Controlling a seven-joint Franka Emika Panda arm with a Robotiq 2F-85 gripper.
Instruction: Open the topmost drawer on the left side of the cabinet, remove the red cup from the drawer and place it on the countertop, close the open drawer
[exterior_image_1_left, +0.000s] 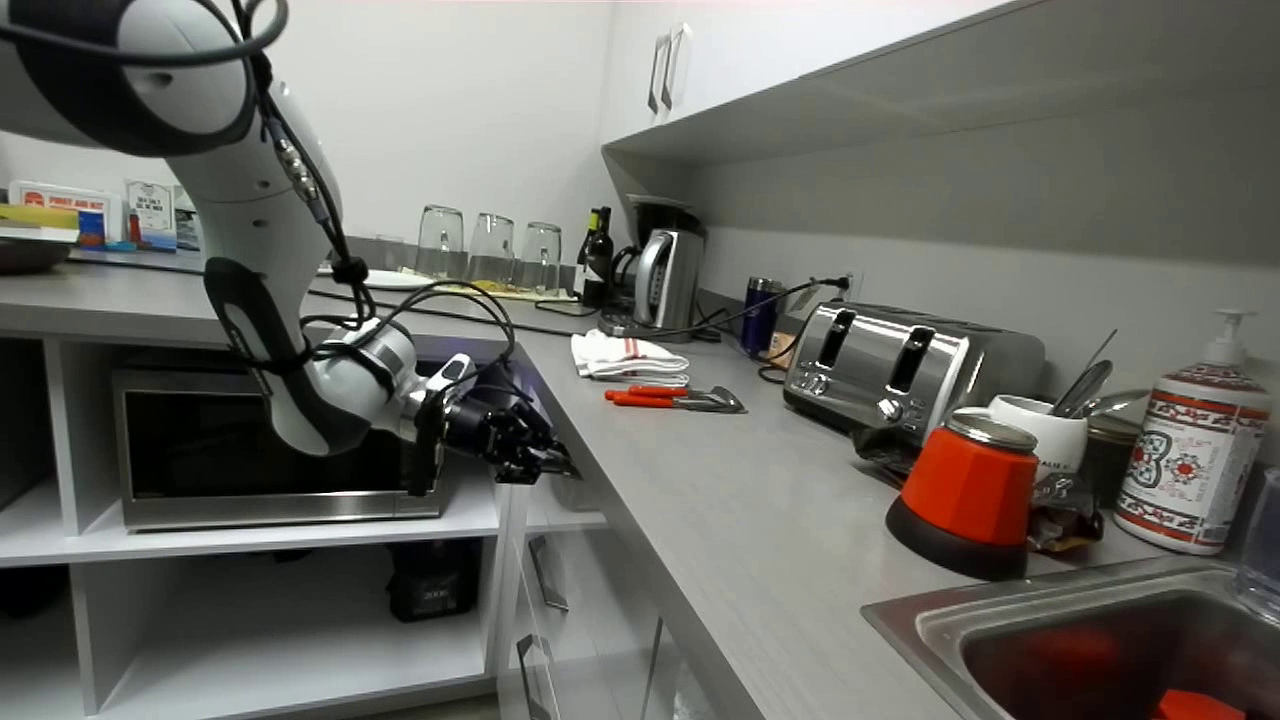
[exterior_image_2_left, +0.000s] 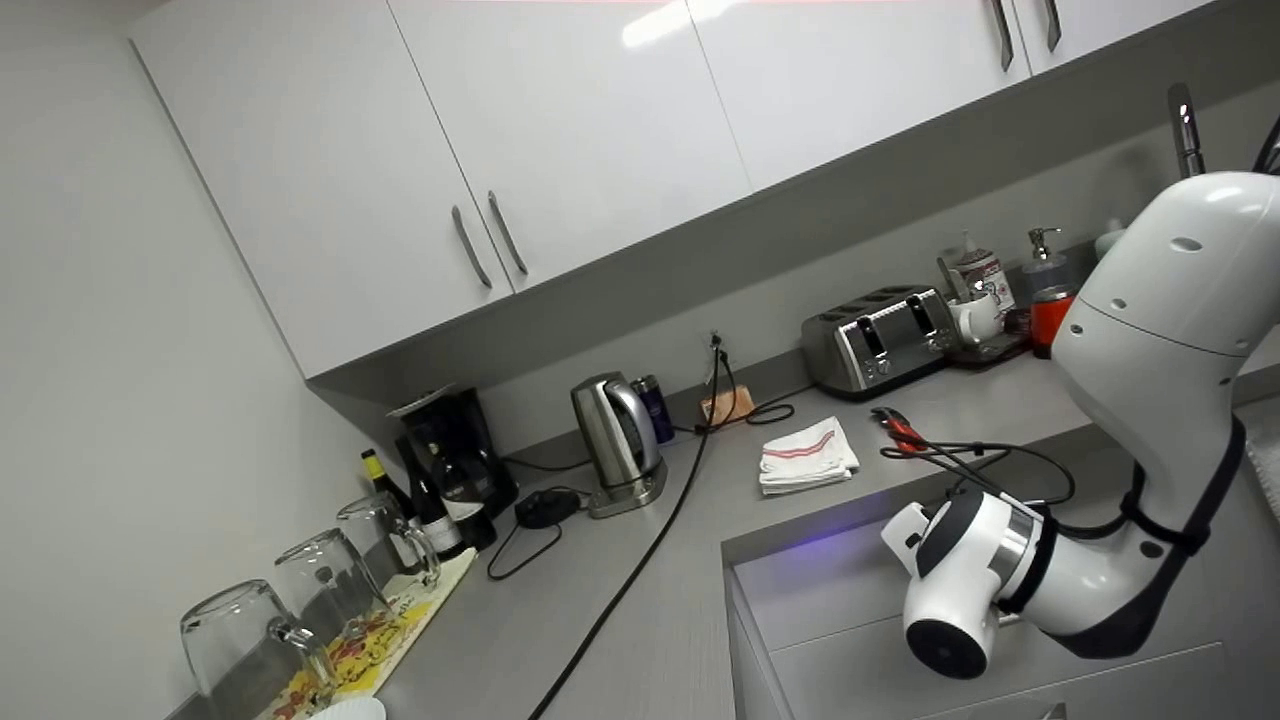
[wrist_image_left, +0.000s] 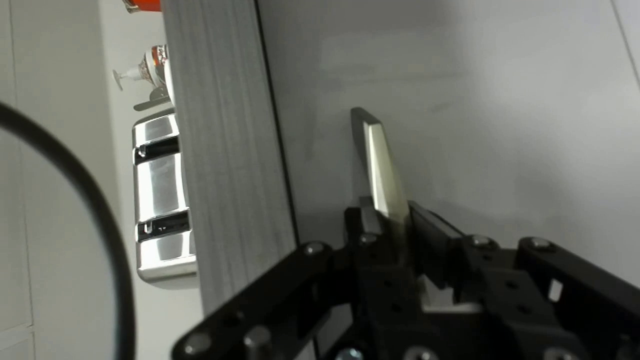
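Note:
The topmost drawer (wrist_image_left: 500, 130) has a flat white front and sits flush under the countertop (wrist_image_left: 225, 150), with only a thin dark gap between. It also shows in an exterior view (exterior_image_2_left: 820, 585). My gripper (wrist_image_left: 392, 215) has its fingers on both sides of the drawer's silver bar handle (wrist_image_left: 382, 170) and appears closed on it. In an exterior view the gripper (exterior_image_1_left: 555, 462) is low beside the worktop edge. The cabinet (exterior_image_1_left: 605, 590) has more bar handles below. The red cup is out of view. In an exterior view the arm hides the gripper.
Orange-handled tongs (exterior_image_1_left: 660, 398), a folded towel (exterior_image_1_left: 628, 355) and a toaster (exterior_image_1_left: 910, 365) are on the countertop. A red-orange vessel (exterior_image_1_left: 970, 490) stands by the sink (exterior_image_1_left: 930, 600). A microwave (exterior_image_1_left: 270, 440) sits in an open shelf bay behind the arm.

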